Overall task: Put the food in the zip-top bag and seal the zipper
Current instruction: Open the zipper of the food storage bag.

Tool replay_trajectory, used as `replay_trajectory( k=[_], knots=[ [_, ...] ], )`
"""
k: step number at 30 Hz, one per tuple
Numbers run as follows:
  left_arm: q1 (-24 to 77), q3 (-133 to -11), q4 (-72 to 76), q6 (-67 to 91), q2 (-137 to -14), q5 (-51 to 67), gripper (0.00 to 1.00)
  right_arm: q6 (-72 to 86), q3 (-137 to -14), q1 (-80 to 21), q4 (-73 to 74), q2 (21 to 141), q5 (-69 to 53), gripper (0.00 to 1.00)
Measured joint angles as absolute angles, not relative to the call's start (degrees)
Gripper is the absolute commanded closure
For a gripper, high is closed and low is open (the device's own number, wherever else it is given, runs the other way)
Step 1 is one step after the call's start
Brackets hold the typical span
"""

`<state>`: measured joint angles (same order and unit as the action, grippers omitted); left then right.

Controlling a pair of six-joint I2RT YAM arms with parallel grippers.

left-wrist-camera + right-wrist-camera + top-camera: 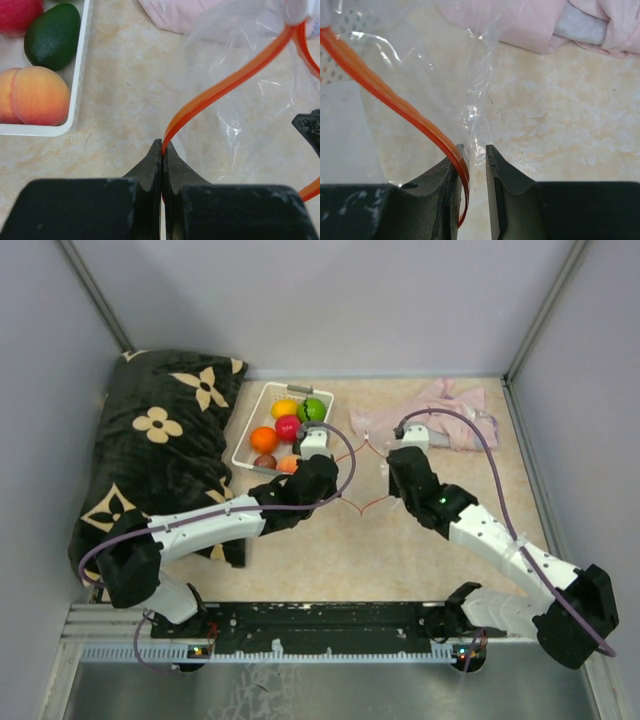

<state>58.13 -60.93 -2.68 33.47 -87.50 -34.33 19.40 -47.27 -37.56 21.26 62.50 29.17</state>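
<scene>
Now: left gripper [162, 150] pinched tight on zipper [225, 85]; right gripper [474, 155] narrowly parted, strip lying in the gap. Clear zip-top bag [240, 125] mid-table; food [285, 430] in basket [250, 427], 11 o'clock of bag.

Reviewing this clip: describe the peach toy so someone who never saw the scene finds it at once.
Find the big black flowered pillow at the left; the white basket lies just right of it. At the basket's end nearest the arms sits the peach, beside a brown toy. It alone is soft orange blushing pink, with a crease down its middle.
</scene>
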Motion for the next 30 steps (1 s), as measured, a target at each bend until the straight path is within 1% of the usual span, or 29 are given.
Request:
replay_trajectory(
  k=[3,5,12,17,23,28,29,30],
  knots=[
    [58.13,-60.93,-3.77,34.20,-87.50,-31.92,1.00,17.74,-48.14,-37.58,20.38,62.50,26.92,0.75],
    [58.13,-60.95,-4.10,34.94,-87.50,-29.98,1.00,16.99,-48.14,-37.58,19.42,62.50,25.47,0.77],
    [58.02,-60.95,-4.95,36.03,-86.94,-26.89,1.00,13.54,-48.16,-37.58,18.46,62.24,22.35,1.00],
    [57.14,-60.93,-5.56,35.99,-85.89,-26.33,1.00,10.85,-50.19,-37.58,19.68,61.82,23.90,1.00],
    [55.61,-60.90,-6.02,35.11,-85.12,-25.54,1.00,8.60,-52.75,-37.43,21.96,60.69,28.93,1.00],
    [55.35,-59.29,-4.05,32.69,-83.88,-23.03,1.00,7.53,-54.59,-37.34,23.40,60.05,29.04,1.00],
    [55.35,-58.78,-3.25,32.08,-83.46,-22.17,0.99,7.29,-54.94,-37.34,23.62,60.01,28.86,1.00],
    [55.35,-58.46,-2.48,31.64,-83.15,-21.54,0.96,7.03,-55.24,-37.34,23.81,60.01,28.77,1.00]
  ],
)
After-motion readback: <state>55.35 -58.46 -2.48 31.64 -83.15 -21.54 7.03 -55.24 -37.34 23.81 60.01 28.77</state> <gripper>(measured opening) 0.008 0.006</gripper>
